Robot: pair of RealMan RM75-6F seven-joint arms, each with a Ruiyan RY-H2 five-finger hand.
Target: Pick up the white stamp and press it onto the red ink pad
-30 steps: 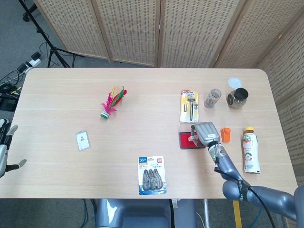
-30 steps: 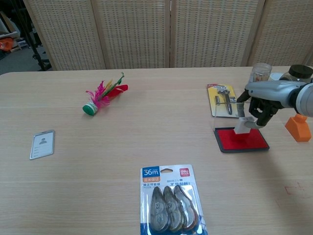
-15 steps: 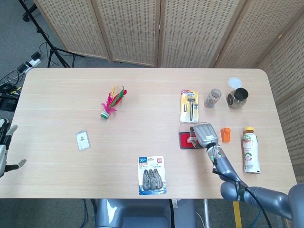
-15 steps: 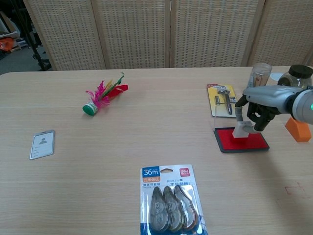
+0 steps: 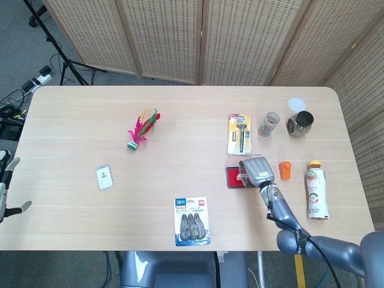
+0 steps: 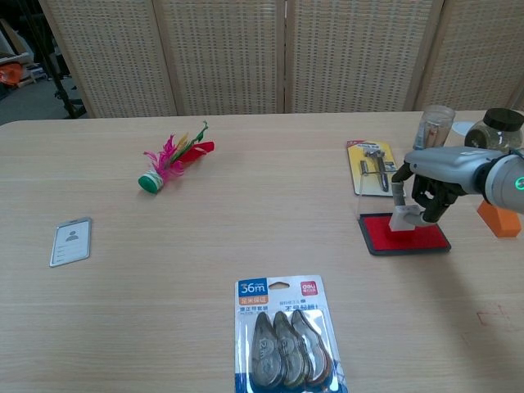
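The red ink pad (image 6: 404, 235) lies on the table right of centre, its red face partly covered in the head view (image 5: 233, 177). My right hand (image 6: 427, 190) (image 5: 257, 170) grips the white stamp (image 6: 403, 218) and holds its base down on the pad's far part. In the head view the hand hides almost all of the stamp. My left hand (image 5: 5, 191) hangs with fingers apart off the table's left edge and holds nothing.
An orange block (image 6: 501, 214) sits just right of the pad. A razor pack (image 6: 372, 166), a glass (image 6: 433, 125) and a jar (image 6: 494, 128) stand behind it. A juice bottle (image 5: 316, 189), correction-tape pack (image 6: 282, 336), shuttlecock (image 6: 173, 160) and ID card (image 6: 71, 241) lie elsewhere.
My right hand has lowered and shifted slightly left, bringing the stamp from a tilted hover down onto the ink pad. The left hand has barely moved.
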